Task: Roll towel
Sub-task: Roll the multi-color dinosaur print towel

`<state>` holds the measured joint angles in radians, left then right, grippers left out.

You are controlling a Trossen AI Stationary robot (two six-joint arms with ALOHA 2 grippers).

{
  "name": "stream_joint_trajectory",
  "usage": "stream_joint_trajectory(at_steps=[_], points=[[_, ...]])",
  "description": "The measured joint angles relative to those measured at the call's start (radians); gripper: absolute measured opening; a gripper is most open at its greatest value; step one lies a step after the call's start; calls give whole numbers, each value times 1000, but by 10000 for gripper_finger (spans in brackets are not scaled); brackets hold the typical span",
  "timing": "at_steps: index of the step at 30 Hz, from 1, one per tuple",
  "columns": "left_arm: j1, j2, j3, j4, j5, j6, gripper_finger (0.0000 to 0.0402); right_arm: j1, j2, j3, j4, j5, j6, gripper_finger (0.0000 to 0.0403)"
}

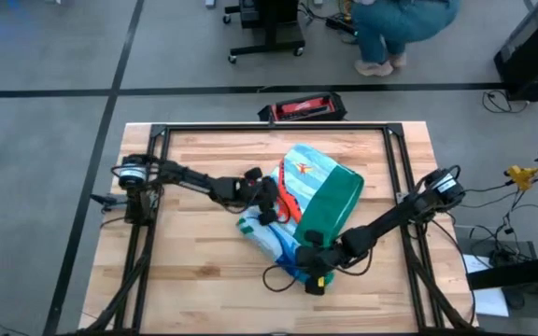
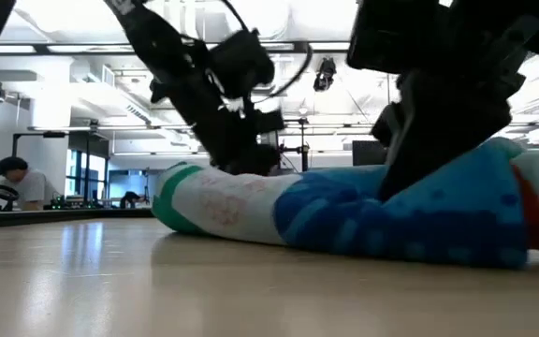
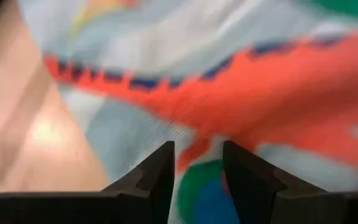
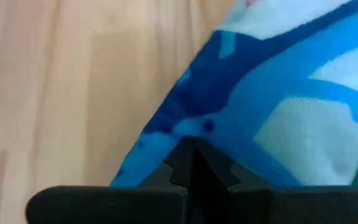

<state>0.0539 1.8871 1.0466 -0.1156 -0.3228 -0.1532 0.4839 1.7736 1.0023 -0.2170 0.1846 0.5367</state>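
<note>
The towel (image 1: 323, 185) lies mostly flat at the middle of the table, only its near-left edge rolled up, its green border (image 1: 336, 201) lying flat along the right side. In the low view the towel (image 2: 363, 220) rests along the table top. My left gripper (image 1: 271, 203) comes from the left onto the towel's left side, and cloth fills the gap between its fingers (image 3: 199, 177). My right gripper (image 1: 314, 271) is shut at the towel's near end, its tips (image 4: 191, 149) against the blue print. My left gripper has towel cloth near the red dinosaur print (image 3: 199, 155) between its two fingers; one layer or several, I cannot tell. It slants down from the table's left. The towel stays on the table. My right gripper presses its shut fingertips (image 4: 180, 155) against the towel's blue-printed near end (image 4: 197, 121), slanting down from the table's right. That end lies on the table.
A black metal frame (image 1: 395, 177) runs around the table's sides. A black cable (image 1: 278, 276) loops on the wood near the towel's near end. A black and red case (image 1: 302, 107) sits at the far edge. A person (image 1: 395, 28) crouches beyond the table.
</note>
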Motion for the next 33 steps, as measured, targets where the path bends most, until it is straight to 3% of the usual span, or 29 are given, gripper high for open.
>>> stream_joint_trajectory(at_steps=[7,14,23,28,30,33], points=[[-64,-15,-10,-157,-21,-165,121,-26,-51,-1,-209,41,-36,0],[-207,-23,-12,-281,-57,-390,121,-97,-58,-3,-275,-54,-178,0],[-387,-17,-13,-273,-185,-702,121,-159,-89,-4,-465,-63,-268,0],[-431,-49,-10,-284,-342,-700,121,-169,-124,-9,-559,-63,-265,0],[-413,-72,-6,-273,-415,-655,121,-168,-141,-9,-555,-64,-257,0],[-343,-81,-6,-232,-438,-537,121,-164,-175,-9,-544,-57,-239,0]])
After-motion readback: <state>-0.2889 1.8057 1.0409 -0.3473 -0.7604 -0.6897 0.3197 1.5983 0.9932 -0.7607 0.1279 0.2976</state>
